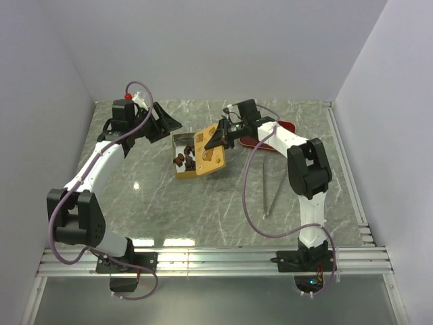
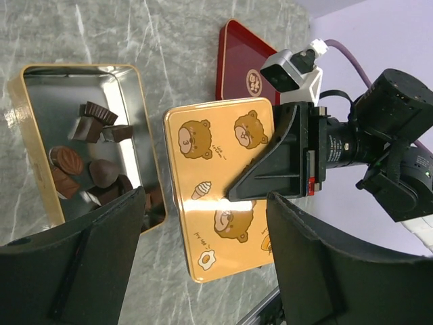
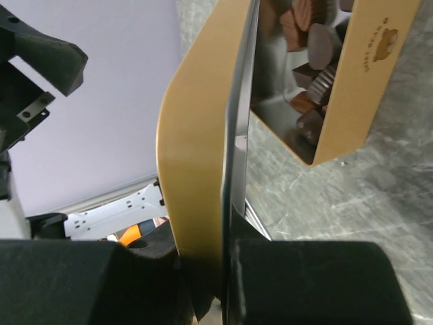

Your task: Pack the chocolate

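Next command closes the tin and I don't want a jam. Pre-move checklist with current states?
1. Grip of right gripper on lid: ok, shut on its edge.
2. Lid lined up over tin: not ok, tilted and off to one side, opening uncovered.
3. All chocolate inside tin: ok for the pieces in view.
4. Pieces below the rim: cannot tell.
5. Clearance of left gripper: ok, open, empty, apart from tin.
6. Position of red tray: ok, beyond the lid, away from tin.
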Tool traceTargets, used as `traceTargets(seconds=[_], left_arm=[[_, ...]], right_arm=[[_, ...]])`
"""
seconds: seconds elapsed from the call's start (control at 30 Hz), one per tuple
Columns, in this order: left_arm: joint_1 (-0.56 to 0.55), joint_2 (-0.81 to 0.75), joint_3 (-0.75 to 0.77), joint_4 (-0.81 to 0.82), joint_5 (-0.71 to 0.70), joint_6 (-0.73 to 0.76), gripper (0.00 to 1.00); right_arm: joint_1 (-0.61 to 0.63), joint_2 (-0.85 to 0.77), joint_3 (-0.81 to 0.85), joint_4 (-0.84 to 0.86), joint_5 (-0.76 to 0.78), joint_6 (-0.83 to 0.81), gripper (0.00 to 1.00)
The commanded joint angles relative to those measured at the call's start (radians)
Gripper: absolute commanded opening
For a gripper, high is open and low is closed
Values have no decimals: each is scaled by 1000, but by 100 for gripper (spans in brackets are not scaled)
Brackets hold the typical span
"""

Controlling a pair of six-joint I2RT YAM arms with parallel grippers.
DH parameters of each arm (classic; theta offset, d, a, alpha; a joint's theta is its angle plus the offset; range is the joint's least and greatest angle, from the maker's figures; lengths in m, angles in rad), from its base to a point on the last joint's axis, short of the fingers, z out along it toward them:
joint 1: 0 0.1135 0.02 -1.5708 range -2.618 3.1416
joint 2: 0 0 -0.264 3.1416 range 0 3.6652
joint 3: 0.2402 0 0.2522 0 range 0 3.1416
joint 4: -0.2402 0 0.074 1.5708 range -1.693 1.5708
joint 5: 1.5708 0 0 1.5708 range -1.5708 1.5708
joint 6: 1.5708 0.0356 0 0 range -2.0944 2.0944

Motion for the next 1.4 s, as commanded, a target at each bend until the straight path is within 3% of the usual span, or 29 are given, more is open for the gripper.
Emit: traceTargets(seconds=[0.0,0.17,0.6,0.93,1.37], left_arm=[[-1,22,11,-1,27,37,77],[-1,48,4,-44,36,69,77],[-1,70,-45,-106,14,135,76],[-1,100,-33,-136,42,215,76],[-1,157,-24,-155,-48,180,74]], right_arm=[[10,7,50,61,4,3,15],[13,35,29,155,8,54,15],[25,79,12,201,91,50,15],[39,101,16,141,151,10,15],[36,101,38,34,206,-62,20]])
